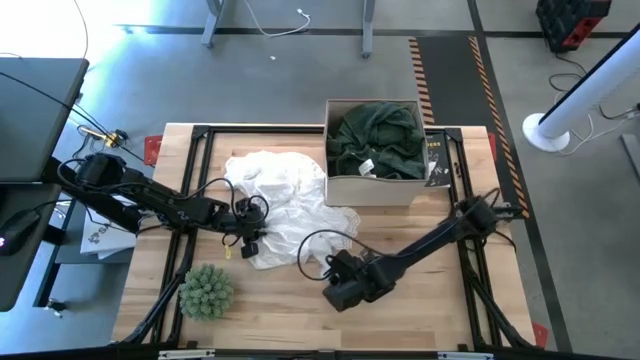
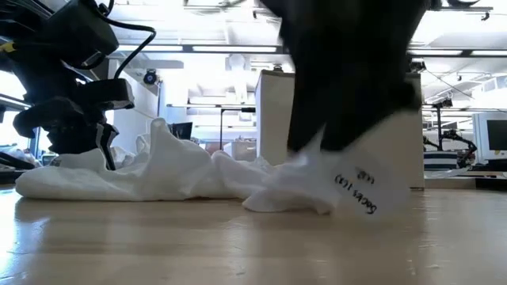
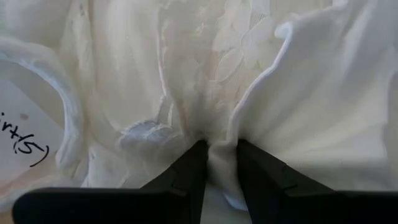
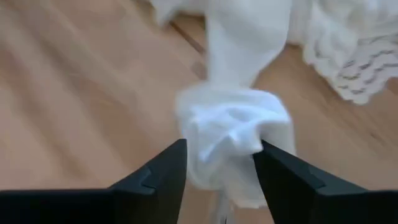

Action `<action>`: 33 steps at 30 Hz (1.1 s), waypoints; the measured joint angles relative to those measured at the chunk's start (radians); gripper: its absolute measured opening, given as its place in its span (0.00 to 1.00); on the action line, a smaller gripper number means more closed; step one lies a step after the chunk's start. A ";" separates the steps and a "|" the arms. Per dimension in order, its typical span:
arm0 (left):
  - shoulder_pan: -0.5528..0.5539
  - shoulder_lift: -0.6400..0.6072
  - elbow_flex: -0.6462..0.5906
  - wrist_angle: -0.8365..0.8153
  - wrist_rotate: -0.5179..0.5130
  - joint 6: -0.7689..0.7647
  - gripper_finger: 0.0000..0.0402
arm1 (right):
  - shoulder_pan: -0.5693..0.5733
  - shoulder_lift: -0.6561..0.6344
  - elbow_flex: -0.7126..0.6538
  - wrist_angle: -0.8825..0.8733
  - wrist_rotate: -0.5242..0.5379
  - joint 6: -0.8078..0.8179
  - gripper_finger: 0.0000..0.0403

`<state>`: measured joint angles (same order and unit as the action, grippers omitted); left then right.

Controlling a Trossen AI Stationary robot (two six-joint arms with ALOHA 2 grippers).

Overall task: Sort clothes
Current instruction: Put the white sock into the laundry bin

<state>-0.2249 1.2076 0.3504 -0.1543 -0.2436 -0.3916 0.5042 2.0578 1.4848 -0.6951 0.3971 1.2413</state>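
Observation:
A large white garment [image 1: 285, 200] lies crumpled on the wooden table, left of a cardboard box [image 1: 375, 185]. A dark green garment [image 1: 375, 140] lies inside the box. My left gripper [image 1: 250, 243] is at the white garment's near left edge, part open around it [image 3: 221, 155]. My right gripper [image 1: 335, 272] is at the garment's near right end, its fingers around a bunched white sock [image 4: 230, 134]. A white handwritten tag [image 2: 360, 190] hangs below my right arm in the low view. The plaid, grey and black garments are out of view. My left gripper has a raised fold of the white garment [image 3: 219, 146] between its two fingers, which stand close together. In the low view the fingers [image 2: 107, 154] point down at the cloth from above. The rest of the garment lies on the table. My right gripper has a bunched white sock [image 4: 233, 124] between its two fingers, cloth against both. A narrow band of cloth [image 4: 249, 37] runs from the bunch back towards the white garment. The bunch sits just above the table top.
A small spiky green ball [image 1: 207, 290] sits on the table near the front left. The box stands at the far middle. Dark rails [image 1: 200, 160] run along the table's edges. Bare wood [image 1: 420, 310] lies at the front right.

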 joint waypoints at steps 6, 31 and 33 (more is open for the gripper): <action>0.000 0.000 0.000 0.001 -0.001 0.000 0.21 | -0.027 0.117 0.004 0.022 0.000 -0.054 0.40; -0.061 -0.038 0.000 0.104 -0.003 -0.018 0.21 | -0.103 -0.096 0.798 -0.635 0.956 -0.625 0.03; -0.061 -0.039 0.000 0.101 -0.004 -0.018 0.21 | -0.158 -0.097 0.874 -0.657 0.984 -0.735 0.03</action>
<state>-0.2855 1.1690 0.3504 -0.0531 -0.2478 -0.4091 0.3460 1.9610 2.3588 -1.3518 1.3810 0.5059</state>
